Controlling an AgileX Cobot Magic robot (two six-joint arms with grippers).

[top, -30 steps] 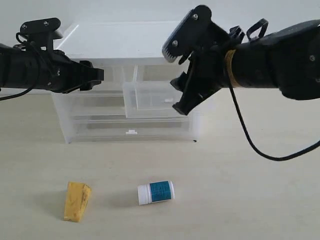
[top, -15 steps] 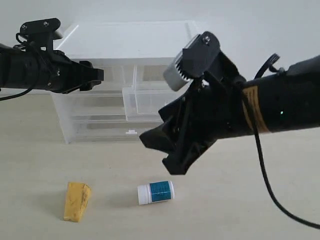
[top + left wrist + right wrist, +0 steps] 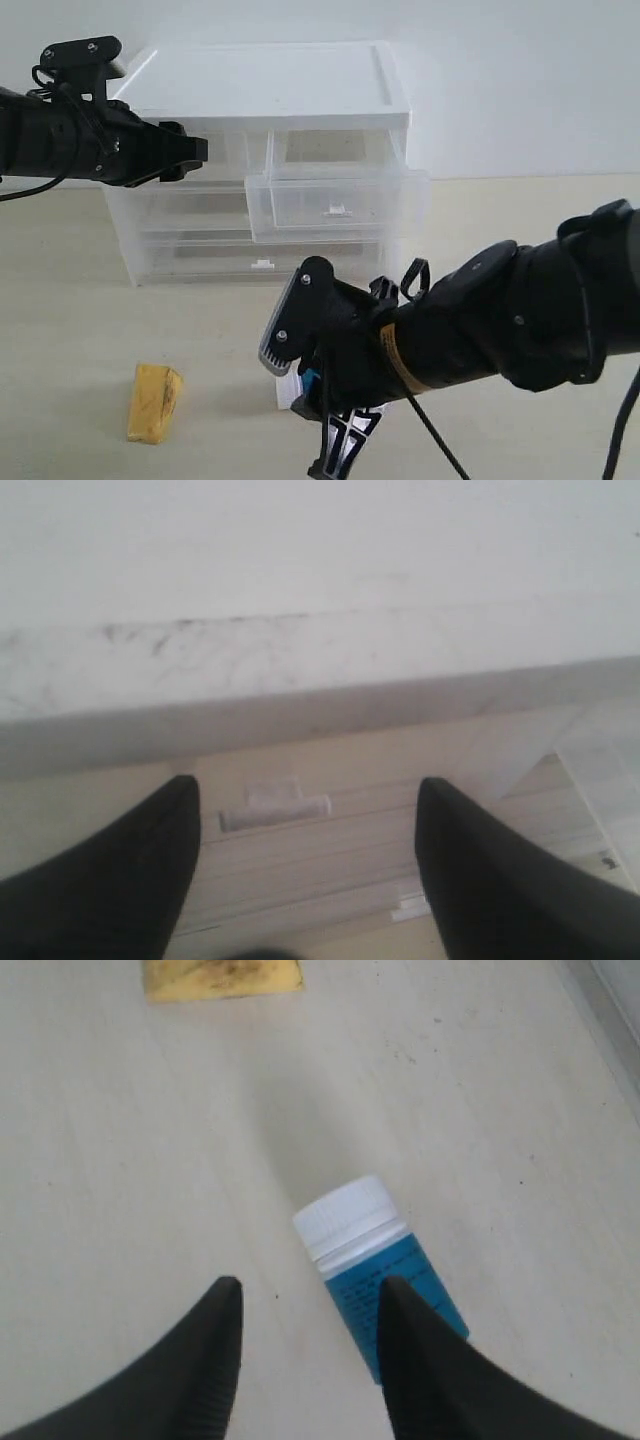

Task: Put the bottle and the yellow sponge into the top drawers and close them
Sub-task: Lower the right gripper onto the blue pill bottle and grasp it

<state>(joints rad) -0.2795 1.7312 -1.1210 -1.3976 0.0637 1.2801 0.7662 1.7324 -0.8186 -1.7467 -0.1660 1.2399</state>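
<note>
The bottle [image 3: 372, 1256] lies on its side on the table, white cap [image 3: 348, 1217] pointing away from my right gripper [image 3: 311, 1292]. That gripper is open and low over it, one finger overlapping the teal label and the other beside the bottle on bare table. In the exterior view the right arm hides most of the bottle [image 3: 289, 390]. The yellow sponge [image 3: 153, 402] lies apart to the left and also shows at the frame edge [image 3: 222, 978]. The right top drawer [image 3: 335, 205] is pulled out. My left gripper [image 3: 195, 150] is open in front of the left top drawer, a tab handle [image 3: 275, 810] between its fingers.
The translucent drawer cabinet [image 3: 260, 85] stands at the back of the table, with two full-width drawers [image 3: 262, 265] below the top ones. The right arm's cable [image 3: 440, 455] trails over the table in front.
The right arm swung down from the open drawer to the table and now hovers over the bottle, covering most of it. The left arm has not moved.
</note>
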